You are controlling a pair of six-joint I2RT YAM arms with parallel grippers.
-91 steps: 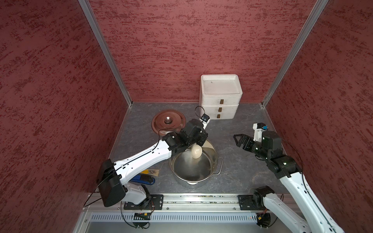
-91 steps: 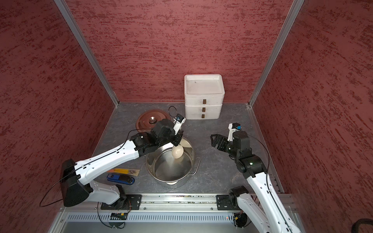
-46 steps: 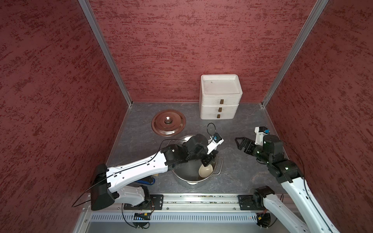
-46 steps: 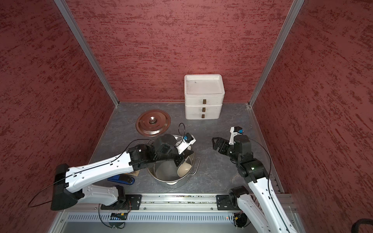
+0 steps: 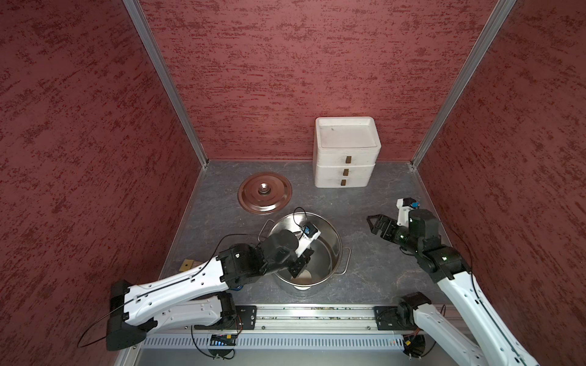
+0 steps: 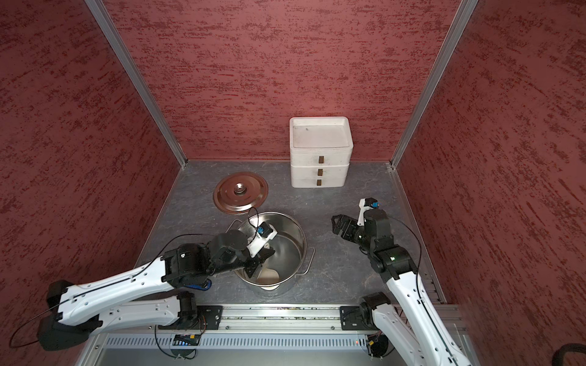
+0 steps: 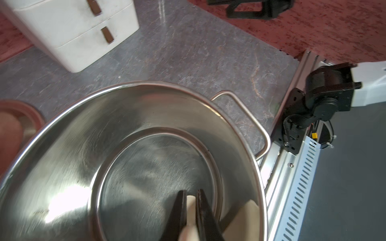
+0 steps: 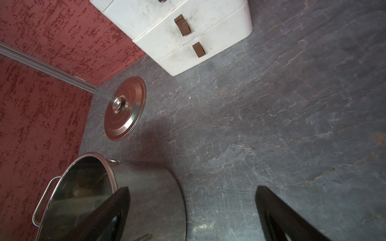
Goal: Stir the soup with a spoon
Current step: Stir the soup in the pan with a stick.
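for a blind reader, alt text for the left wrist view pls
The left arm's black fingers pinch a cream-white plastic spoon low inside a shiny round steel pot on a grey stone-look tabletop; a white drawer box stands beyond it.

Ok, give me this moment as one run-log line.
step: stir | left gripper: shut on spoon, bowl down inside pot | right gripper: open, empty, beside pot | lid: off, on table

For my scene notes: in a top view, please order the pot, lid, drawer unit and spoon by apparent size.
Largest: pot and drawer unit, about alike.
Then lid.
Smallest: spoon, mostly hidden.
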